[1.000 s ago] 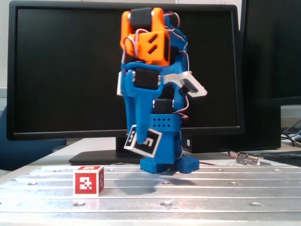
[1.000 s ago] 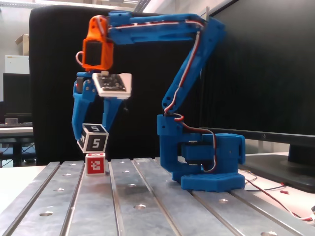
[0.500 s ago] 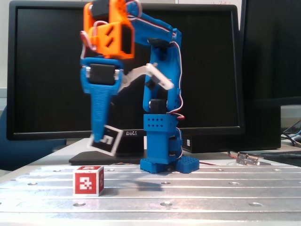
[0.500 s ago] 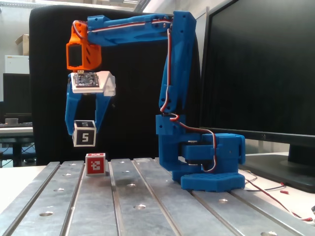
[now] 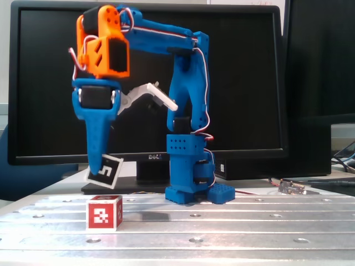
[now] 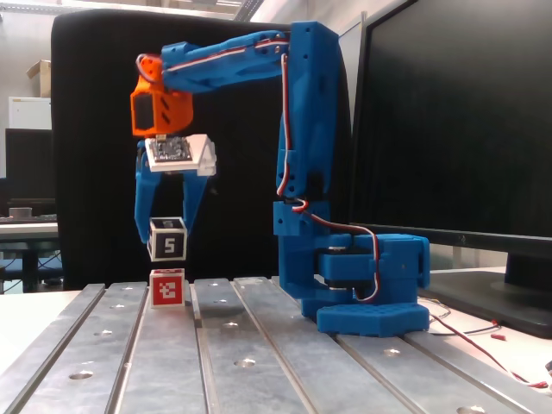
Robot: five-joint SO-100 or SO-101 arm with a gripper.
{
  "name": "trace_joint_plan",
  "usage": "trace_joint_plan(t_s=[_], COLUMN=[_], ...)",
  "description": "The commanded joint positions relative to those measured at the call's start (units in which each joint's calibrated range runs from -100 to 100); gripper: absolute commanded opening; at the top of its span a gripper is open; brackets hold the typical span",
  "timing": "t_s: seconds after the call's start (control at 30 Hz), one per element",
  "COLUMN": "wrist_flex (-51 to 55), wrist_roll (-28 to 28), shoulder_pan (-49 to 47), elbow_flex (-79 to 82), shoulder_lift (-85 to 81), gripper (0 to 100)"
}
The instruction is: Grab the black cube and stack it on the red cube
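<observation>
The black cube (image 5: 106, 172) with a white "5" marker hangs in the air, held between the blue fingers (image 6: 143, 217) of my gripper (image 6: 167, 238). In both fixed views it sits just above the red cube (image 5: 104, 212), with a small gap between them; in a fixed view the black cube (image 6: 167, 240) is right over the red cube (image 6: 166, 288). In a fixed view the black cube looks tilted. The red cube rests on the grooved metal table (image 5: 222, 227). My gripper (image 5: 99, 169) points straight down and is shut on the black cube.
The blue arm base (image 6: 371, 293) stands on the metal plate to the right of the cubes. Dark monitors (image 5: 244, 83) stand behind the arm. A small circuit board (image 5: 292, 187) and wires lie at the right in a fixed view.
</observation>
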Motion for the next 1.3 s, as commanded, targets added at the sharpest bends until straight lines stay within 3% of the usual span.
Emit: trace_joint_plan(t_s=[0.0, 0.57, 1.27], wrist_flex=[0.6, 0.7, 0.3], wrist_roll=[0.0, -5.1, -5.2], shoulder_pan=[1.0, -1.0, -1.4], elbow_flex=[-1.2, -0.6, -1.0], shoulder_lift=[1.0, 1.2, 1.7], gripper=[19, 18, 19])
